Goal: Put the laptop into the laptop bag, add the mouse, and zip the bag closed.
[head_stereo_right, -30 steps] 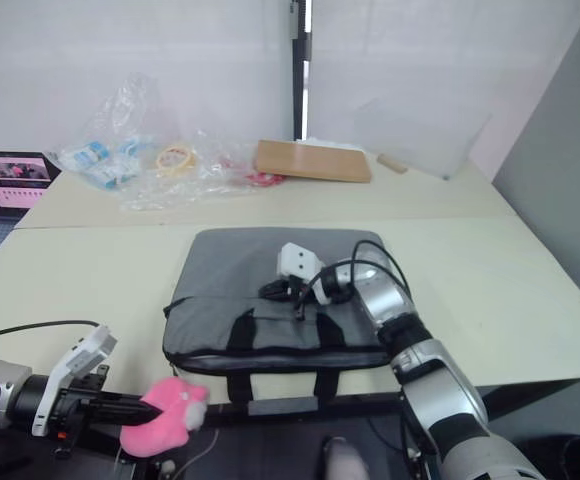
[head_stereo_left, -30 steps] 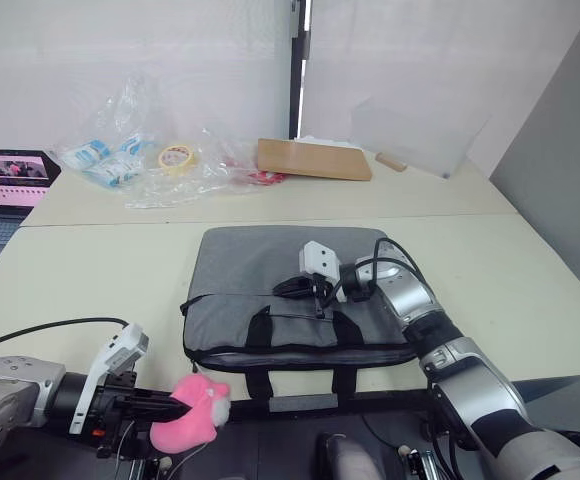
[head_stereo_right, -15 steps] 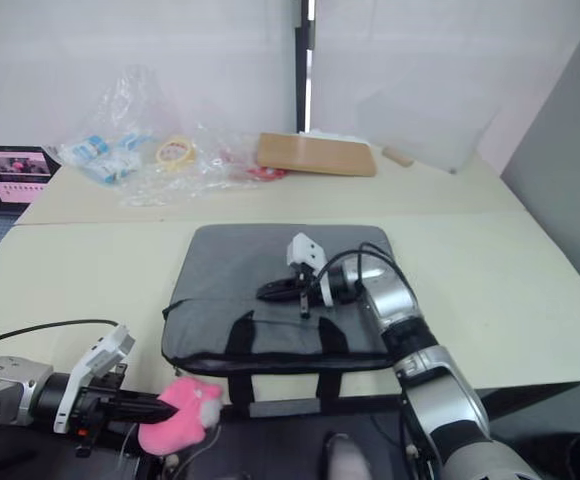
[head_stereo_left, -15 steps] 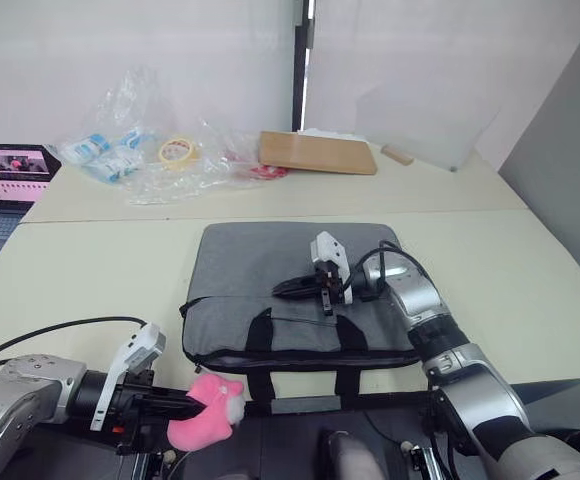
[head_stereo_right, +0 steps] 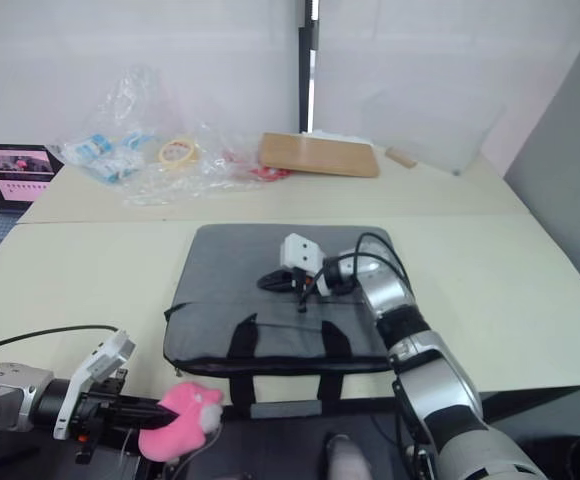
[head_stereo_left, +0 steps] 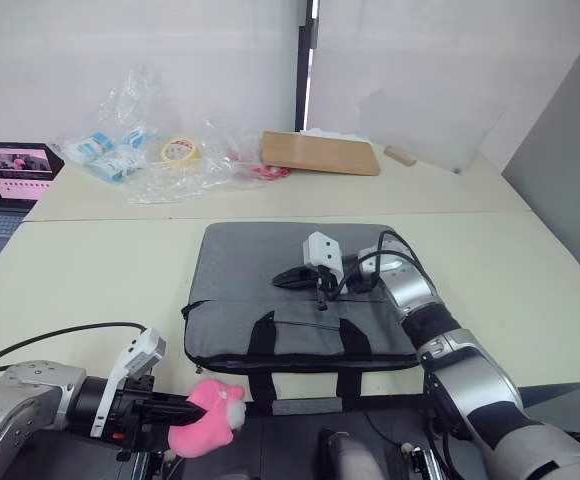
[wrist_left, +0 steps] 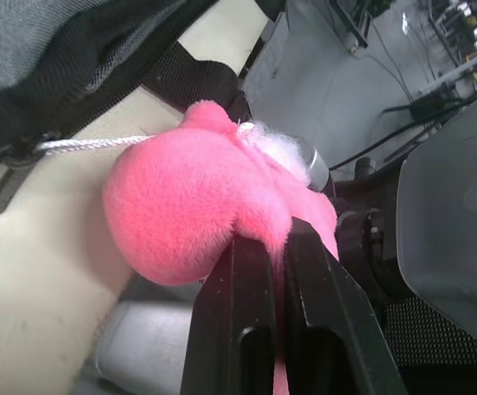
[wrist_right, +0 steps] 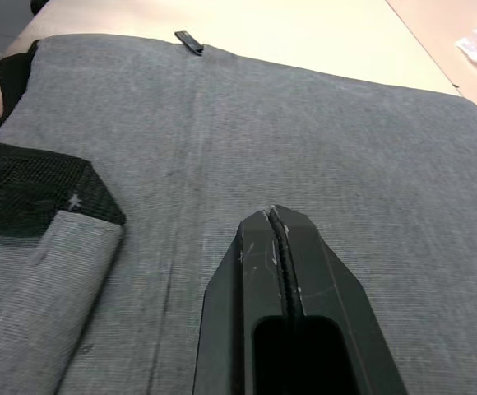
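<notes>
Over the middle of the laptop bag (head_stereo_left: 285, 290), the right gripper (head_stereo_left: 282, 279) hovers with its two black fingers pressed together on nothing. The grey bag lies flat on the near table (head_stereo_left: 90, 280), its long side along the near edge, both black strap handles (head_stereo_left: 260, 333) hanging toward that edge. Past the near edge, toward its left corner, the left gripper (head_stereo_left: 175, 409) pinches a fluffy pink ball (head_stereo_left: 206, 419); a thin cord (wrist_left: 90, 145) runs from the ball to the bag's dark edging. On the far table lie plastic bags (head_stereo_left: 140, 150), a tape roll (head_stereo_left: 176, 150) and a brown board (head_stereo_left: 320, 153). A small dark laptop (head_stereo_left: 8, 170) sits at the left.
</notes>
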You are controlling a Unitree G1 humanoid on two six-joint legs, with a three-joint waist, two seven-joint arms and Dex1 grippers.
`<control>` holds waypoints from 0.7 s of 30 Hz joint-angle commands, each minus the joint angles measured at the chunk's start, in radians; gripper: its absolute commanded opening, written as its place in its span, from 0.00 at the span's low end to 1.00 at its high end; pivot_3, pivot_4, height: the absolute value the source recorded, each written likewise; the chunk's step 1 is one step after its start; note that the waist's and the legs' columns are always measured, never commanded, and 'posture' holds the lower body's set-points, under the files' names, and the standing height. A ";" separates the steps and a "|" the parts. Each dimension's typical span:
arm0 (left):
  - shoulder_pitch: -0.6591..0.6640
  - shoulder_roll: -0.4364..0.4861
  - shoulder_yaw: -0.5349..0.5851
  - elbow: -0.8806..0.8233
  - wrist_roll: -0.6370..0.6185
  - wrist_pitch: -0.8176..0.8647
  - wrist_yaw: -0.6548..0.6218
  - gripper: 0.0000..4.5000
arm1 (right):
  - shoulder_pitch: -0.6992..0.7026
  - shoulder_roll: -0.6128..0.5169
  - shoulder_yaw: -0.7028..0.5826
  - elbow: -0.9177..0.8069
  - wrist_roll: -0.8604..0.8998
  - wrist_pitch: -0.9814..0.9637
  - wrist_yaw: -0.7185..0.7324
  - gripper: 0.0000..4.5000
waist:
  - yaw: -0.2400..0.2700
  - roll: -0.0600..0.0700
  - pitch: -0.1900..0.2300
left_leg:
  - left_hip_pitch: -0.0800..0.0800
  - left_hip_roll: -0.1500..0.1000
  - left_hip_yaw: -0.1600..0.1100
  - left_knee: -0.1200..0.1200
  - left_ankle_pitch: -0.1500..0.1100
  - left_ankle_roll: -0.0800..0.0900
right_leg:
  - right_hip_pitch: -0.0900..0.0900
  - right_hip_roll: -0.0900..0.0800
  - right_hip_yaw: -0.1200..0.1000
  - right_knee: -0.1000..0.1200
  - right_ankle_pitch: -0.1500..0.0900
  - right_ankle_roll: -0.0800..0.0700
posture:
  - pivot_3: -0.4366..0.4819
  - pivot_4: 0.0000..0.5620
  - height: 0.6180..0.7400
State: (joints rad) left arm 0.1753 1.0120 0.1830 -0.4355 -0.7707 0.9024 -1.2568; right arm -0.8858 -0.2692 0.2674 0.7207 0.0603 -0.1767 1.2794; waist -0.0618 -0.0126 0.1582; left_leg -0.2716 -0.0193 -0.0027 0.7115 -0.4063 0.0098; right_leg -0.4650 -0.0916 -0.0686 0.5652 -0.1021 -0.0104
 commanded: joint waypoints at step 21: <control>-0.298 -0.265 -0.281 0.017 -0.051 0.048 0.163 0.00 | 0.037 0.004 0.024 0.138 -0.050 0.029 -0.024 0.00 | 0.013 -0.005 -0.010 | 0.008 0.000 -0.006 0.000 0.000 0.000 | 0.009 0.000 0.002 -0.002 0.001 0.001 | 0.48 0.27 1.00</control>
State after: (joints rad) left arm -0.0948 0.7687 -0.0739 -0.4139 -0.8184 0.9636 -1.0951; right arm -0.8924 -0.2639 0.2632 0.7803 0.0587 -0.1757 1.2626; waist -0.0491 -0.0173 0.1483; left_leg -0.2631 -0.0195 -0.0082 0.7114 -0.4065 0.0102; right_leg -0.4560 -0.0912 -0.0663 0.5636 -0.1016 -0.0097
